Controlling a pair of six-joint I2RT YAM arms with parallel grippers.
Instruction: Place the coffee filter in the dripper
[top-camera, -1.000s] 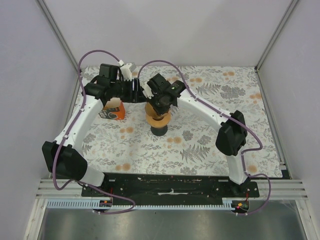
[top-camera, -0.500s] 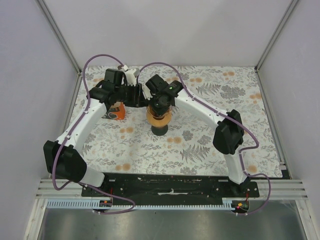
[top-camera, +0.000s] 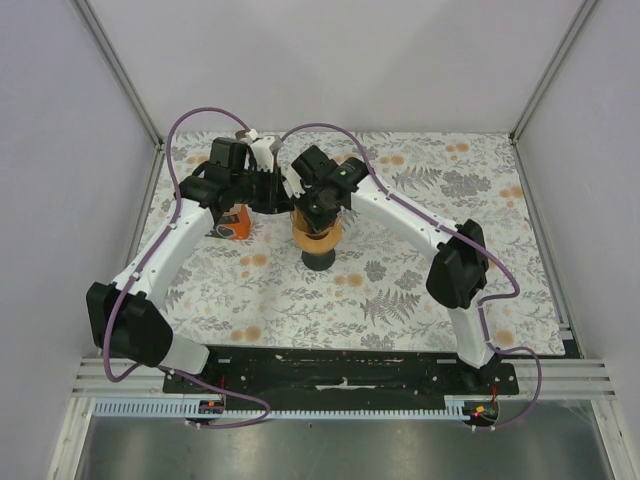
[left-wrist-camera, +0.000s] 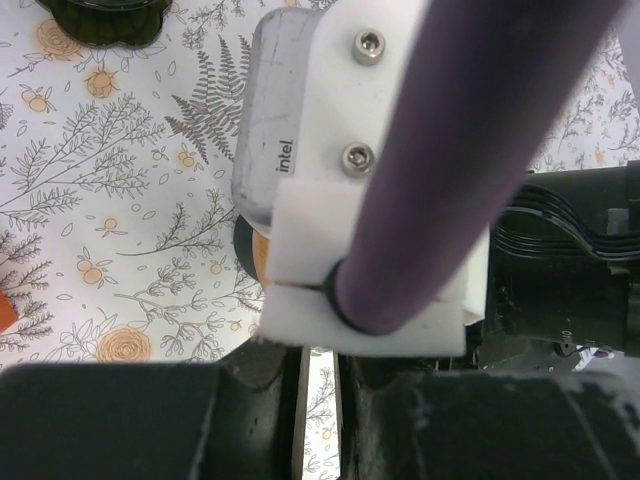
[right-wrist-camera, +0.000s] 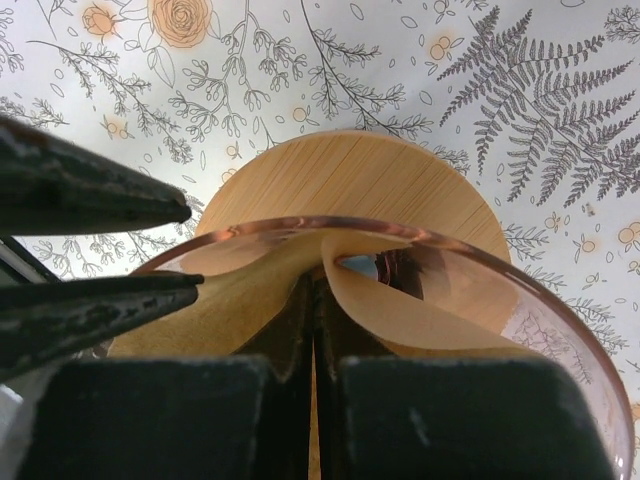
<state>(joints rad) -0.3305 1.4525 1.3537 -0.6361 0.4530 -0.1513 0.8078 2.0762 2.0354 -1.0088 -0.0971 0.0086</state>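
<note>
"intel" on silver camera housing (left-wrist-camera: 272, 120), left wrist view

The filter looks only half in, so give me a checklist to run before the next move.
1. The coffee filter sits inside the dripper: ok.
2. The right gripper is shut on a fold of the filter: ok.
3. Filter lies against the glass wall: not ok, it buckles inward.
4. The left gripper holds something: cannot tell; its fingers sit by the right wrist's camera.
5. Dripper upright on the table: ok.
</note>
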